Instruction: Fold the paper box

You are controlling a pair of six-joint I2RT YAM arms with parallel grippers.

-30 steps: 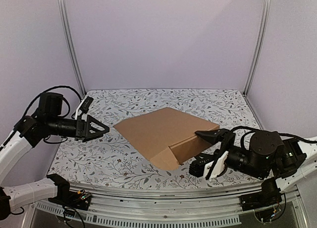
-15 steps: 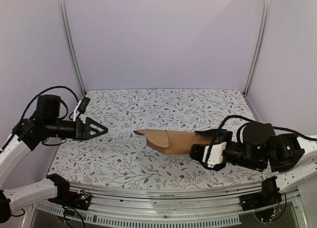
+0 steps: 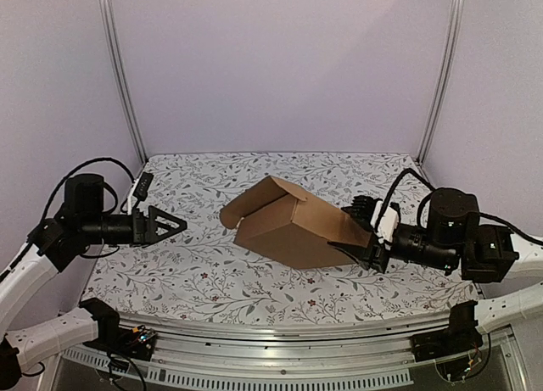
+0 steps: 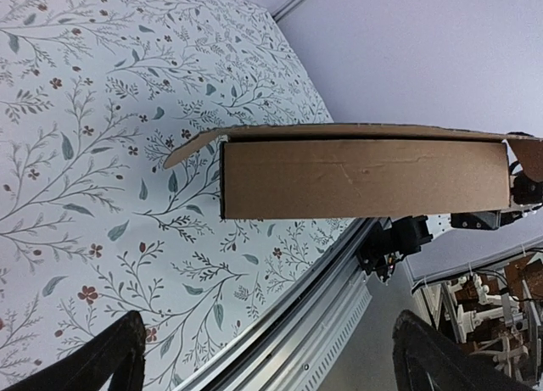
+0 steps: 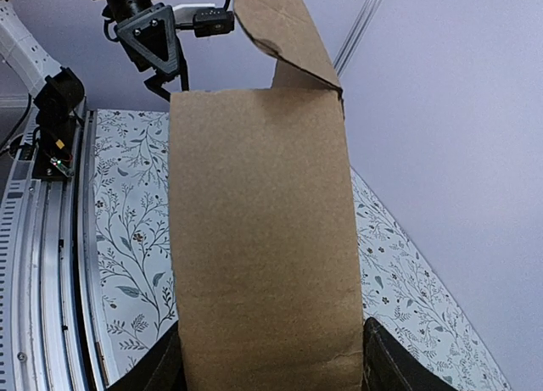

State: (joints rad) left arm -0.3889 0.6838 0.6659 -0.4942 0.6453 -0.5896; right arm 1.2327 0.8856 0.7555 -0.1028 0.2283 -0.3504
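Now right hand (image 3: 359, 237) is clamping one end of the paper box (image 3: 288, 226), holding it tilted over the middle of the table; left hand (image 3: 165, 227) is hanging wide open, empty. Probably light, stiff, crease-prone: grip panel edges.

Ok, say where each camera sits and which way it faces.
Top external: above and behind the bases, facing the table; left arm, right arm show.
Left wrist: faces right at the paper box; own open jaws at bottom corners.
Right wrist: faces left along the gripped paper box; jaws flank it, left arm beyond.
All share the paper box.
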